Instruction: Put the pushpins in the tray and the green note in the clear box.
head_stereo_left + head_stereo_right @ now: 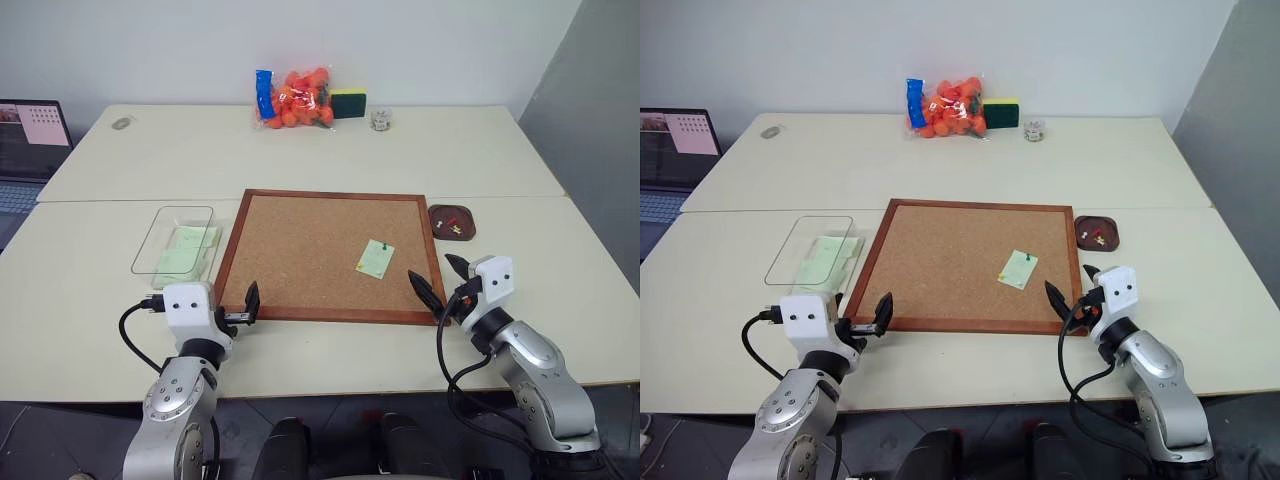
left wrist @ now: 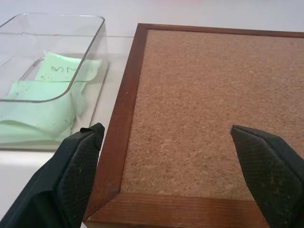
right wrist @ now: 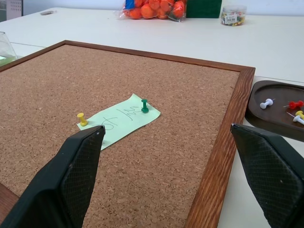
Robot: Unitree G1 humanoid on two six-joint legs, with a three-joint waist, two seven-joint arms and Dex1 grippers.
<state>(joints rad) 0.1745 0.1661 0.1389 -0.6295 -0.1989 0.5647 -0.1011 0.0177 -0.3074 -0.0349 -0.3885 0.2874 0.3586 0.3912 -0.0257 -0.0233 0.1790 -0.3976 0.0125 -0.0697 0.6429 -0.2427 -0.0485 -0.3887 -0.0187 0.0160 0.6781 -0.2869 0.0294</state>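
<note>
Cork fills the corkboard (image 1: pixel 330 255) on the table (image 1: pixel 300 165); our left end effector (image 1: pixel 247 305) and right end effector (image 1: pixel 440 283) hover released at its near edge. Left wrist view: clear box (image 2: pixel 90 57) beside the frame. Right wrist view: green note (image 3: pixel 118 118) pinned by green and yellow pushpins (image 3: pixel 144 105); more lie in the tray (image 3: pixel 266 107).

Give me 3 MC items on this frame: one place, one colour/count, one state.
1. Where is the green note lying?
A. on the corkboard
B. in the tray
C. beside the sponge

2. Which pushpins hold it down?
A. two red
B. one yellow, one green
C. three white

3. How are the pincers?
A. both open, holding nothing
B. left shut on the note
C. right shut on a pin

Key: 1 A, it is pinned near the board's right side. 2 B, the right wrist view shows both heads. 3 A, left pincer and right pincer each show spread fingers with only corkboard between.
</note>
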